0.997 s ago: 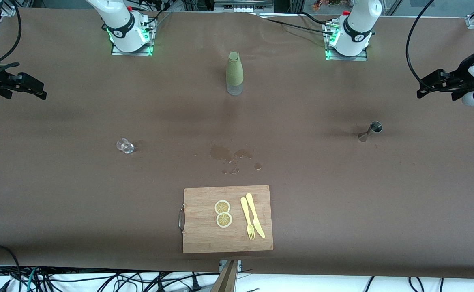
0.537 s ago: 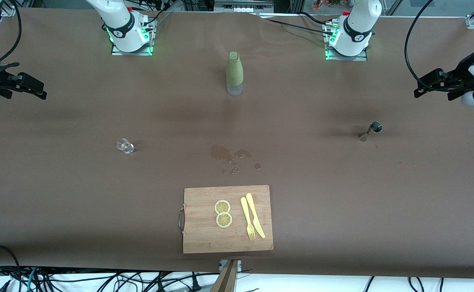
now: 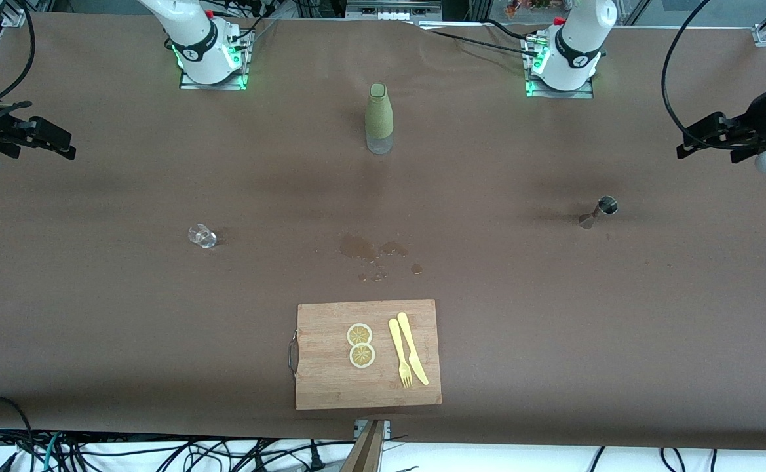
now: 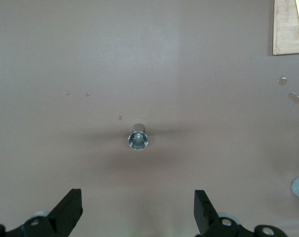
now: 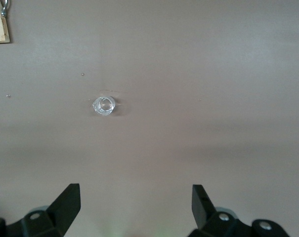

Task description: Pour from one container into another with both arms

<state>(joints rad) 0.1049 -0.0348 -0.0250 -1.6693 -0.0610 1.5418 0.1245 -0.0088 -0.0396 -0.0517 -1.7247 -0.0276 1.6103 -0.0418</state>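
at the frame's left edge the right gripper (image 3: 61, 147) hangs open-jawed and empty. the small glass (image 3: 202, 235) sits left of centre, the metal jigger (image 3: 599, 211) right of centre. at the right edge the left gripper (image 3: 690, 147) gapes empty. nothing is grasped yet; next, each arm must descend onto its vessel.

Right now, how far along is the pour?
Done: hard to say; wet spots mark the table near the cutting board.
In hand: nothing. The left tool hangs open above the metal jigger; the right tool hangs open above the small glass.
Left: grasping both containers and pouring. The green bottle stands untouched.
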